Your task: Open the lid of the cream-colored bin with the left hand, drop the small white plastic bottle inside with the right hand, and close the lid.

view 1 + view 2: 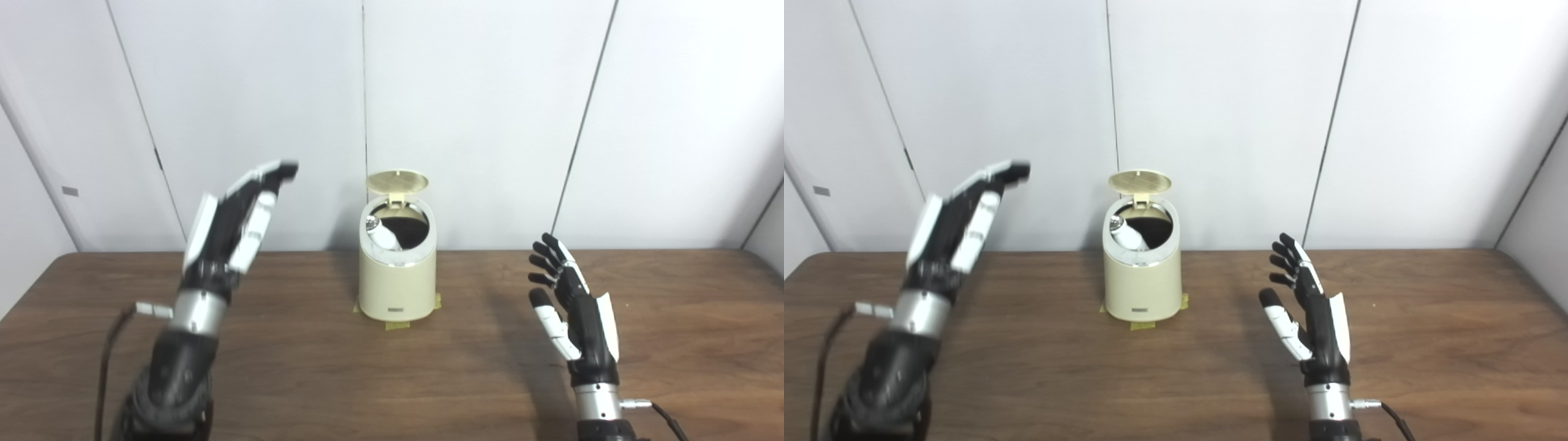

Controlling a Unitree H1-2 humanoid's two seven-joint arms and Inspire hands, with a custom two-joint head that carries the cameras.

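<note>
The cream-colored bin stands at the back middle of the table, taped down. Its round lid stands up, open, at the far side. The small white plastic bottle lies tilted inside the bin's mouth, against its left rim. My left hand is raised high to the left of the bin, fingers straight and together, holding nothing. My right hand is upright to the right of the bin, lower, open and empty. Neither hand touches the bin.
The brown wooden table runs across the whole view. White wall panels stand close behind the bin. Yellow tape tabs stick out at the bin's base. Cables hang from both wrists.
</note>
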